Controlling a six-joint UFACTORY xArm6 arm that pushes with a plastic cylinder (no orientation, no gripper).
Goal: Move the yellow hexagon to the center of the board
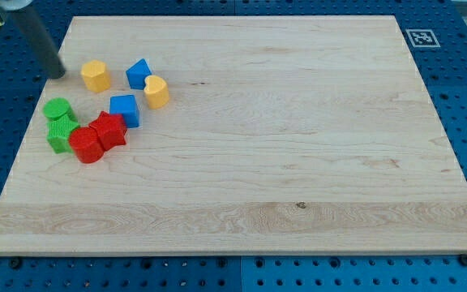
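Observation:
The yellow hexagon (96,75) lies near the board's upper left. My tip (57,75) is just to its left, a small gap apart, with the dark rod slanting up to the view's top left. A blue block (139,73) sits right of the hexagon, and a yellow heart-like block (156,92) is right of and below that.
A blue cube (126,109) lies below the yellow blocks. Two red blocks (109,130) (86,145) touch each other at its lower left. Two green blocks (57,109) (61,134) sit by the board's left edge. The wooden board (282,162) rests on a blue pegboard table.

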